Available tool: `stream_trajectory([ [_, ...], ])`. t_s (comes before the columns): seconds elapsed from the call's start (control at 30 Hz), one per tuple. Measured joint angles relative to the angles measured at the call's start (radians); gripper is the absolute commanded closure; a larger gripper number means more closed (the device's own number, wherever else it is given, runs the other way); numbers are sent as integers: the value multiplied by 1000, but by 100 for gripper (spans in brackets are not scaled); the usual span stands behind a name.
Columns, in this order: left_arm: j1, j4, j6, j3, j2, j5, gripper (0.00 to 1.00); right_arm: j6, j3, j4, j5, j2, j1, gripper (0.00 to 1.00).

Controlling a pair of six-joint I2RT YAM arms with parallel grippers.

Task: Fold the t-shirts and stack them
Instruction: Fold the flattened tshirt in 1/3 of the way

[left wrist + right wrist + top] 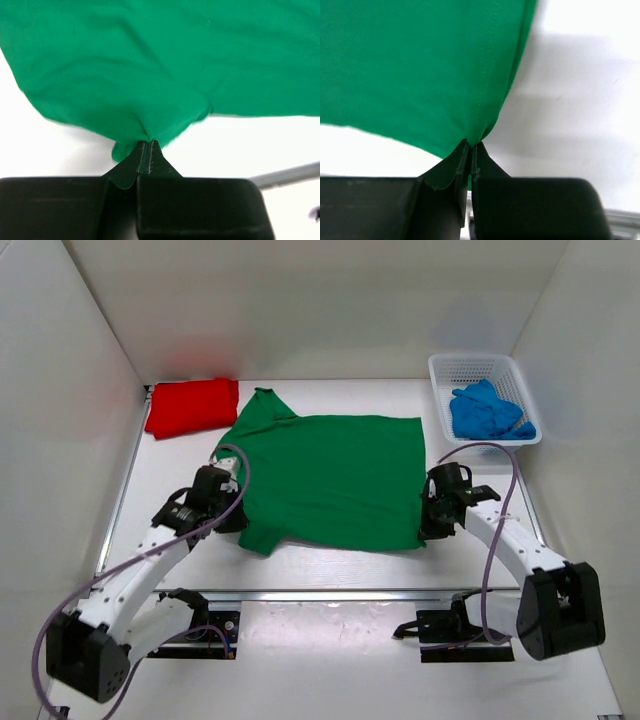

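Observation:
A bright green t-shirt point(330, 480) lies spread across the middle of the table. My left gripper point(236, 522) is shut on its near left edge, by the sleeve; in the left wrist view the cloth point(150, 75) bunches into the pinched jaws of the left gripper point(148, 144). My right gripper point(425, 530) is shut on the shirt's near right corner, where the green hem point(480, 75) runs down into the closed right gripper point(471, 146). A folded red t-shirt point(192, 406) sits at the back left. A crumpled blue t-shirt point(487, 413) lies in the basket.
A white mesh basket point(450, 370) stands at the back right against the wall. White walls enclose the table on three sides. A metal rail point(330, 593) runs along the near edge, in front of the arm bases.

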Motion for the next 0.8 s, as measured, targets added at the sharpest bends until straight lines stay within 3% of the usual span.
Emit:
stream_trajectory([
  [0.23,-29,-180,-6,-30,-141,53,100,-1,67,-120,-39,-61,13,100],
  [0.43,50,-250,-2,-45,-214,68,100,-13,62,-189,-111,-117,-57,100],
  [0.57,59,-241,7,-11,-139,67,100,-33,48,-200,-152,-75,-126,100],
  [0.8,113,-182,52,105,69,73,100,-64,69,-199,-185,57,-127,100],
])
